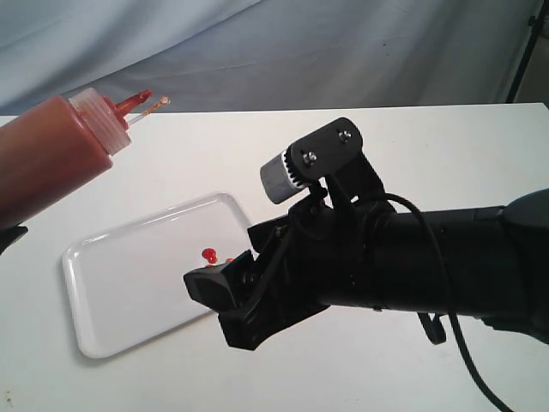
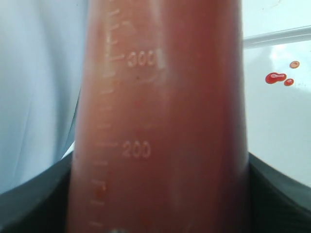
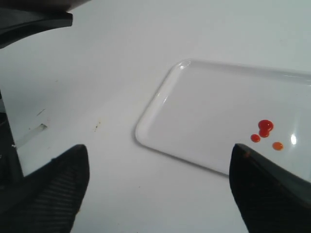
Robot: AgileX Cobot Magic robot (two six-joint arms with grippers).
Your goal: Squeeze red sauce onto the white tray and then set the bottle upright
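Note:
The bottle (image 1: 51, 159) hangs tilted at the far left, above the table, its red nozzle (image 1: 133, 103) pointing up and to the right with the small cap (image 1: 159, 104) beside it. My left gripper (image 2: 160, 213) is shut on the bottle (image 2: 160, 121), whose body fills the left wrist view. The white tray (image 1: 137, 275) lies flat on the table below. A few drops of red sauce (image 1: 208, 254) sit near its right end, also seen as red sauce (image 3: 265, 127). My right gripper (image 1: 225, 305) stands open over the tray's near right corner, nothing between its fingers (image 3: 160, 160).
The white table (image 1: 446, 146) carries the tray. A blue-grey cloth (image 1: 283, 51) hangs behind the table's far edge. A dark stand leg (image 1: 525, 51) shows at the top right. My right arm (image 1: 429, 257) stretches across the right half of the table.

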